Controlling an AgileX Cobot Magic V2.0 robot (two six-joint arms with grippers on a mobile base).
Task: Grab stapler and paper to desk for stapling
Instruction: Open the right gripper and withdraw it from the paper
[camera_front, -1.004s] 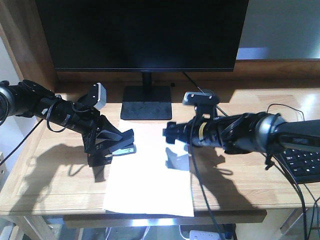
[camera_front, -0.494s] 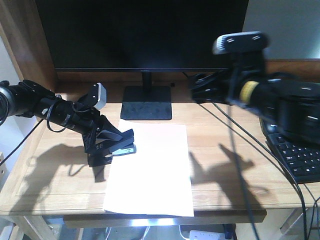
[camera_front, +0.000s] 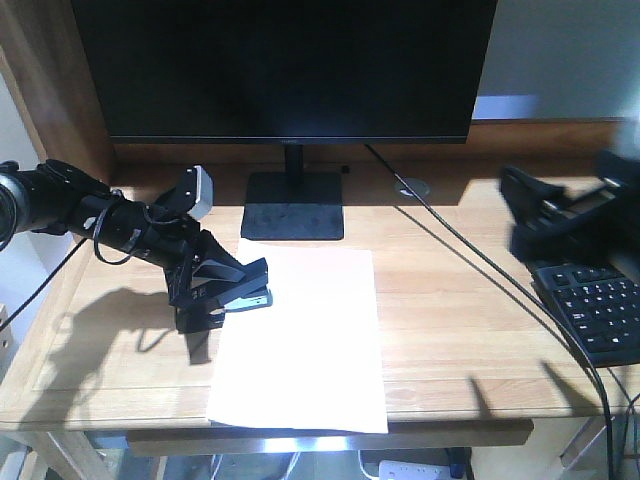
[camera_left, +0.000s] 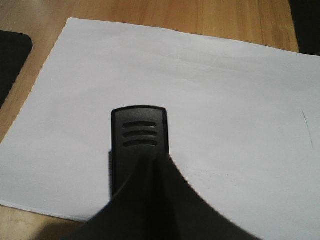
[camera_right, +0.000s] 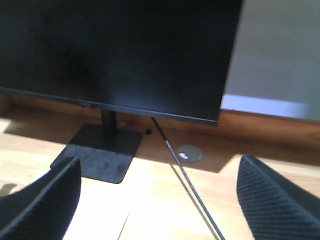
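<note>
The stapler (camera_front: 238, 291) is over the left edge of the paper (camera_front: 305, 340), which lies flat on the bench (camera_front: 460, 330). Your left tool (camera_front: 212, 288) is clenched on it; your right tool (camera_front: 558, 215) hangs released (far off, by the keyboard (camera_front: 605, 320)). Press down and the loose paper may slide. One stapler, one sheet, two tools.

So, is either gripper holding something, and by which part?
The left gripper holds the stapler by its rear part; its front end sticks out over the paper. The right gripper is open and empty.
</note>
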